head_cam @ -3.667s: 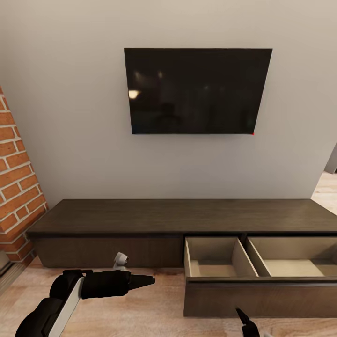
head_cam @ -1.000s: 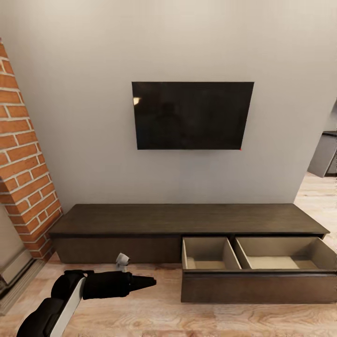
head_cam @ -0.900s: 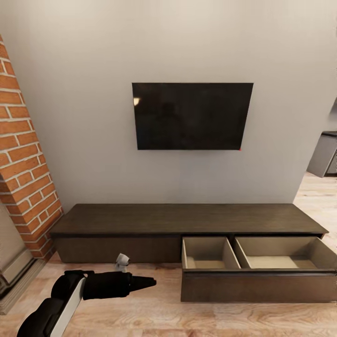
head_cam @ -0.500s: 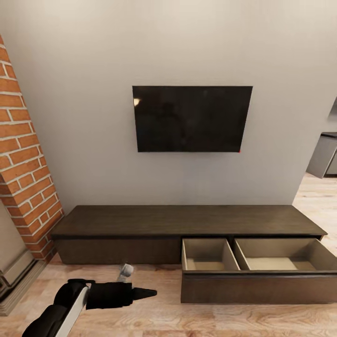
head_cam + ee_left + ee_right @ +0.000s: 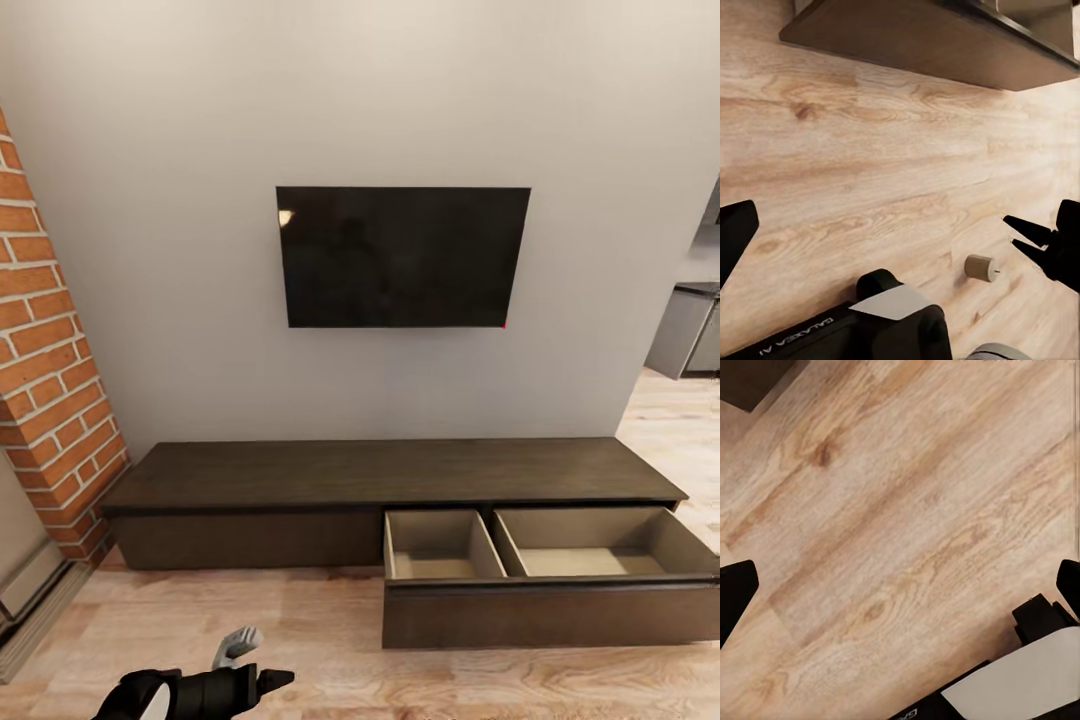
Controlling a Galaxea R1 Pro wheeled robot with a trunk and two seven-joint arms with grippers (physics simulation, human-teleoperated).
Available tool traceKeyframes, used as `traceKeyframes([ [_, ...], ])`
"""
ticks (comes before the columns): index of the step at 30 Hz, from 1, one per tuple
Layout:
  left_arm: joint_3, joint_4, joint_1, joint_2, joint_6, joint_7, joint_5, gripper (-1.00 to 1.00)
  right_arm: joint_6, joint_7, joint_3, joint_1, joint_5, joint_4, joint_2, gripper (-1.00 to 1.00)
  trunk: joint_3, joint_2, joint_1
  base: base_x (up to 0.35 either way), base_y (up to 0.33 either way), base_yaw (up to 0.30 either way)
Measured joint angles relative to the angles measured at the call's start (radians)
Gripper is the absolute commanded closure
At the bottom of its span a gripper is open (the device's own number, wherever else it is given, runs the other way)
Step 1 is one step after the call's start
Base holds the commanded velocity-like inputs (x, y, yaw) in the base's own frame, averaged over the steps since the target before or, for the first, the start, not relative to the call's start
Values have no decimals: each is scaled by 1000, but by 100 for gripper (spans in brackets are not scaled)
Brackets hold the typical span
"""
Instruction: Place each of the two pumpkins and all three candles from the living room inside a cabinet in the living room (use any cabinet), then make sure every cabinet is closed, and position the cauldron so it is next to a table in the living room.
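Observation:
The long dark-brown cabinet [image 5: 395, 472] stands against the wall under the TV. Its right drawer [image 5: 545, 575] is pulled out, and both pale compartments look empty. One beige-grey candle [image 5: 981, 268] lies on its side on the wood floor, close to my base. My left gripper [image 5: 280, 678] hangs low over the floor left of the drawer; in the left wrist view its fingers [image 5: 736, 232] sit far apart with nothing between them. My right gripper [image 5: 904, 581] is open over bare floor, and its pointed black fingers [image 5: 1039, 232] have nothing between them.
A black TV [image 5: 402, 257] hangs on the grey wall. A red brick column [image 5: 45, 380] stands at the left, with a pale skirting [image 5: 30, 590] below it. Grey kitchen units [image 5: 685, 335] show past the wall's right end. Wood floor [image 5: 330, 620] lies before the cabinet.
The view has backed away from the cabinet and shifted slightly, so the camera moved. My left arm has sunk lower toward the picture's bottom edge. The drawer stays pulled out.

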Motion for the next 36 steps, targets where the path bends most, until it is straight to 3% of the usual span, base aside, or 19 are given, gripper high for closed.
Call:
traceKeyframes([
  [9,16,38,0,5,-10,21,0,-100,-26,1,8,0,1,-1,1,-100,0,0,0,-75,-84,-273],
  [13,17,46,0,6,-11,21,1,-100,-28,0,33,0,0,-1,1,-100,0,0,0,-170,-248,-244],
  [25,19,89,0,9,-75,22,-1,-100,-42,0,49,0,0,-1,2,-100,-1,0,0,-16,-297,-26],
  [30,19,94,0,9,-90,26,-3,-100,-42,1,50,0,0,-1,3,-100,-1,0,0,0,-94,-108],
  [32,19,96,0,8,-93,65,-3,-100,-41,1,50,0,0,-1,3,-100,-1,0,0,0,-20,-228],
  [36,19,96,0,2,-93,257,7,-100,-43,1,50,0,0,-1,3,-100,-1,0,0,0,-6,-272],
])
